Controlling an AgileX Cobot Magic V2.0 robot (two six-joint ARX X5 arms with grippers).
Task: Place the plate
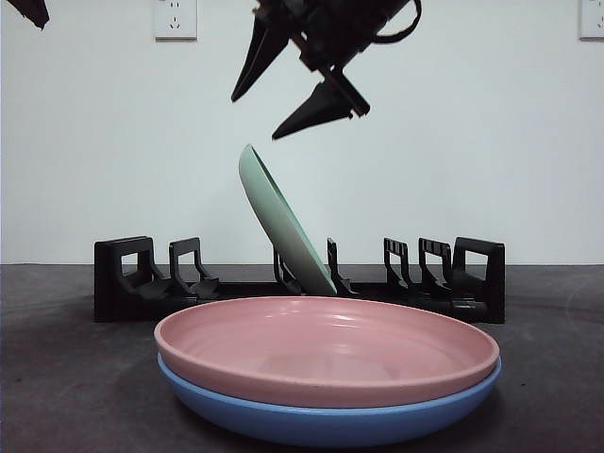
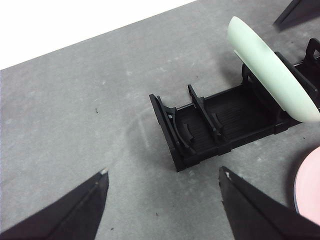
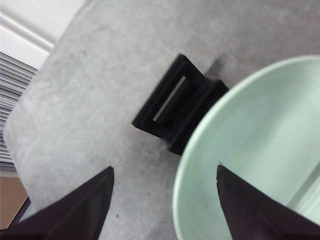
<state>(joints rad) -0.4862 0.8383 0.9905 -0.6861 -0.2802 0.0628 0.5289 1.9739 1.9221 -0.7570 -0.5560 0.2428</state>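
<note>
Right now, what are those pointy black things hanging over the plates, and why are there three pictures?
Those pointy things are a robot's gripper, two black jaws that pinch like fingers. The robot has two arms. One picture looks level across the grey table. The other two come from small cameras on each arm's wrist.

On the table is a black rack with slots. A green plate leans in one slot, tilted. In front, a pink plate lies on a blue plate.

The right gripper hangs open just above the green plate, holding nothing. The left gripper waits over the rack's other end, also open and holding nothing.
</note>
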